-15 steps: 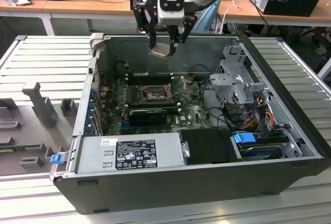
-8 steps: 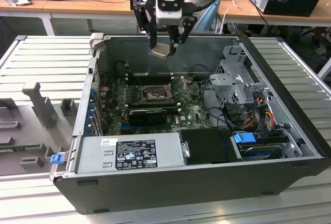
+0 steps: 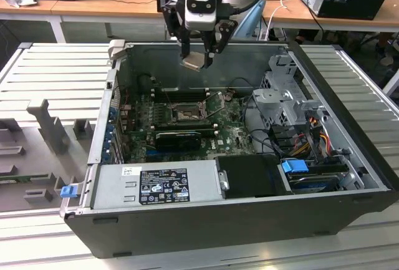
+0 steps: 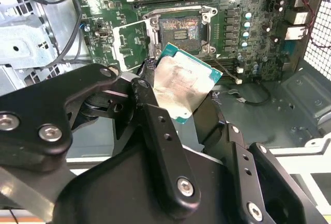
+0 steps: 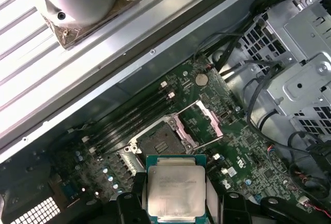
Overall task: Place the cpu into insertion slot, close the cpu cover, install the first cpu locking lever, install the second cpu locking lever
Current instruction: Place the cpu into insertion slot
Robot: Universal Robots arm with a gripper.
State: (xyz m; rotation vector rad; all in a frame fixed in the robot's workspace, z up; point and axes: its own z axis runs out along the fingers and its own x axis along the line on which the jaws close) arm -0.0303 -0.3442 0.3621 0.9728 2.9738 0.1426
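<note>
Gripper point(image 3: 198, 55) clamps the cpu point(image 5: 176, 190), hovering high over the bare insertion slot point(image 4: 179, 28); cpu cover point(image 4: 129, 45) stands flipped open beside it.

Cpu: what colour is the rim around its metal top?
Green, on the cpu; best in the second wrist view.

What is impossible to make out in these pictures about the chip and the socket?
- Underside of the cpu: turned away in both wrist views, hidden by its own metal top.
- The cpu's end nearest the gripper: cut off by the frame edge in the first wrist view, behind black gripper links in the second.
- Pins of the insertion slot: too small in the exterior view.
</note>
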